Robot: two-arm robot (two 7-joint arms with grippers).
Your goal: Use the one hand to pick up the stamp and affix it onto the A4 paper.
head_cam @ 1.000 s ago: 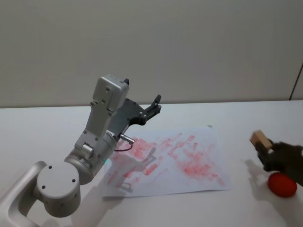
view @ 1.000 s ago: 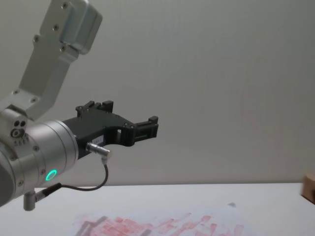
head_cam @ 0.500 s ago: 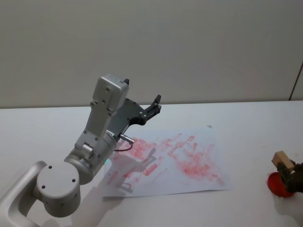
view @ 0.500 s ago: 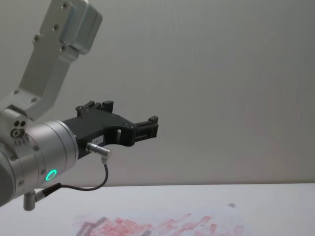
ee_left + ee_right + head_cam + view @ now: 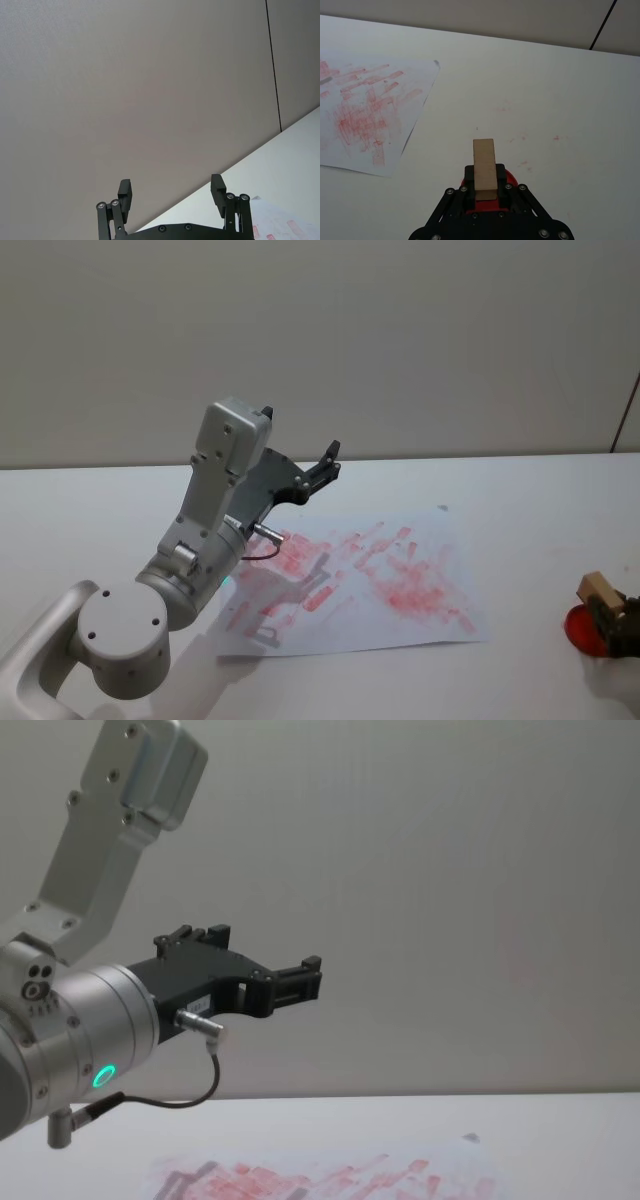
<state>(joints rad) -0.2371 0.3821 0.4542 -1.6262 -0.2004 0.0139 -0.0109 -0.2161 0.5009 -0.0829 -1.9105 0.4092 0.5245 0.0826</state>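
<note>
Your right gripper (image 5: 485, 192), the black plastic claw with short fingers, was at the right edge of the white table (image 5: 520, 510), well to the right of the paper, and its fingers were clamped on the small light tan wooden stamp block with squared edges (image 5: 484, 170). In the right wrist view the block stood up out of the jaws, with a round red ink pad (image 5: 509, 178) showing just behind and beneath it; you could not tell from these views whether the stamp's face was touching the pad. In the head view the same gripper (image 5: 622, 623) sat low at the right border, the stamp (image 5: 597, 589) poking up from it right over the red pad (image 5: 578, 629). The white A4 sheet covered in red rectangular stamp imprints (image 5: 380, 575) lay flat near the middle of the table, apart from the stamp, and its near corner appeared in the right wrist view (image 5: 375, 95). Your left gripper (image 5: 172, 197), the black one on the silver wrist with the green light and cable, was raised above the table over the left part of the sheet, its fingers spread wide with nothing between them; the chest view showed it (image 5: 300, 982) pointing toward the wall, well above the paper (image 5: 330, 1180).
</note>
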